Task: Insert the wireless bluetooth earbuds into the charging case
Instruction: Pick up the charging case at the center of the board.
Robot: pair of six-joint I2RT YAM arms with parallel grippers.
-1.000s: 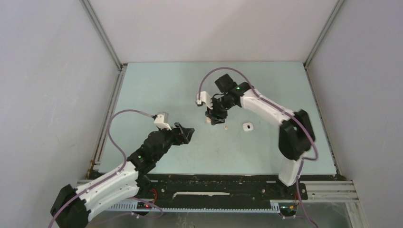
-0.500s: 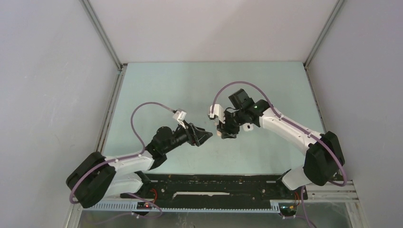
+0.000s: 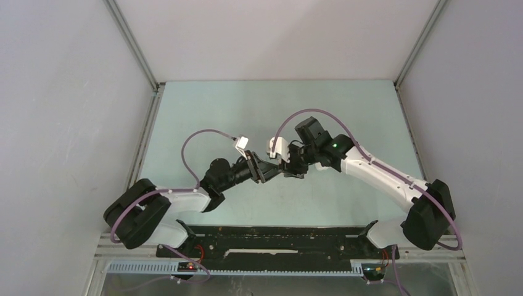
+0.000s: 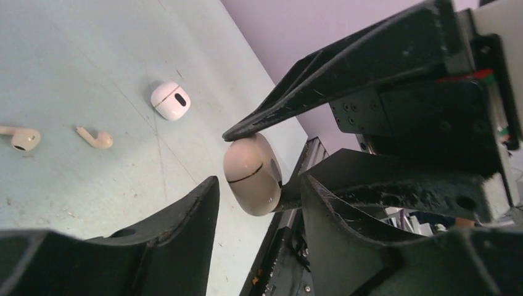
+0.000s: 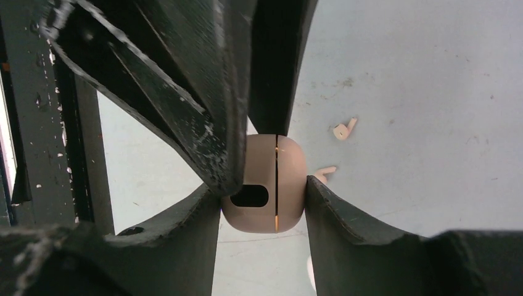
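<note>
A tan charging case, lid closed, is pinched between my right gripper's fingers and held above the table. It also shows in the left wrist view. My left gripper is open, its fingers reaching on either side of the case, a gap showing on one side. The grippers meet mid-table: left gripper, right gripper. Two tan earbuds lie on the table; they also show in the right wrist view. The white earbuds are out of view.
A small white charging case, closed, lies on the pale green table beyond the tan buds. Grey walls enclose the table on three sides. The black rail with the arm bases runs along the near edge.
The right gripper has carried the tan case toward the near middle of the table. The left arm has stretched right, bringing its open fingers around the case.
</note>
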